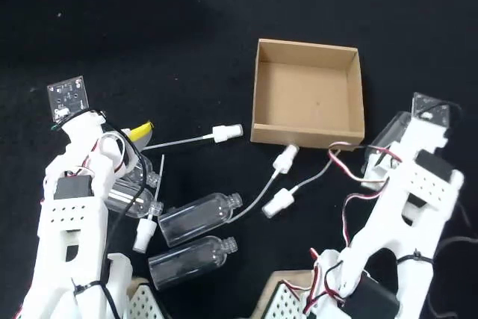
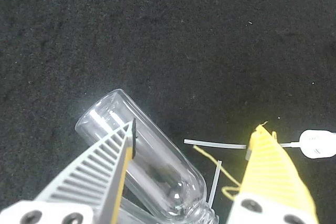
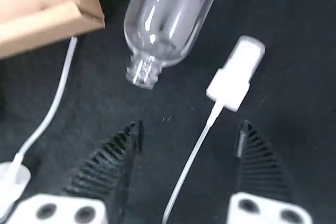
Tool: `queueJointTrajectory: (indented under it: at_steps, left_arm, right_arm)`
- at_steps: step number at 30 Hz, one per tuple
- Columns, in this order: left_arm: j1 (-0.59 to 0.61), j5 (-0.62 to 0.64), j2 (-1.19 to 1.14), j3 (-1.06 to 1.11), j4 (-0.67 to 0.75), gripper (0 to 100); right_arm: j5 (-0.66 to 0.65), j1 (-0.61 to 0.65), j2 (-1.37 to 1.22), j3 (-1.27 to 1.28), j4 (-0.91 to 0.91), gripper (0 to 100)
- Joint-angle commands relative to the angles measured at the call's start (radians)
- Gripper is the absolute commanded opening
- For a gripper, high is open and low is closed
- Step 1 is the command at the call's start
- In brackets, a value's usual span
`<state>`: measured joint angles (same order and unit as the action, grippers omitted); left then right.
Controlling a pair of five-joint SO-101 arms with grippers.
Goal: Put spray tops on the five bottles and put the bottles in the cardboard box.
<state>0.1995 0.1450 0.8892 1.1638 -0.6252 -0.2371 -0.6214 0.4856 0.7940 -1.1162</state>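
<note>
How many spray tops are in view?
5 spray tops: one left of the box, two in front of it, one by the left arm, one at the right gripper. Arms may hide others.

Bottles (image 1: 200, 218) and spray tops (image 1: 280, 203) lie outside the box (image 1: 306, 137).

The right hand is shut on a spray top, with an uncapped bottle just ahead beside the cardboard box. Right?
No: the right hand is open. The right wrist view shows its fingers apart, with the tube of the spray top running between them ungripped. The uncapped bottle does lie just ahead, beside the cardboard box.
</note>
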Motion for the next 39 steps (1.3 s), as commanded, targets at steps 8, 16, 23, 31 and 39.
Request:
queueJointTrajectory:
  at_steps: [8, 16, 23, 31, 39]
  left_arm:
    - [0.001, 0.008, -0.003, -0.012, 0.018, 33]
    - [0.001, 0.009, -0.005, -0.012, 0.018, 33]
    - [0.001, 0.009, -0.006, -0.012, 0.018, 33]
    - [0.001, 0.011, -0.006, -0.012, 0.018, 33]
    - [-0.001, 0.011, -0.011, -0.012, 0.018, 33]
  right_arm:
    - [-0.562, 0.054, -0.053, -0.278, 0.017, 25.0]
    - [-1.301, 0.049, -0.239, -0.361, 0.017, 25.4]
    - [-1.648, 0.023, -0.328, -0.394, 0.020, 26.0]
    - [-1.772, -0.046, -0.486, -0.467, 0.137, 34.4]
    - [-1.774, -0.040, -0.630, -0.547, 0.147, 34.4]
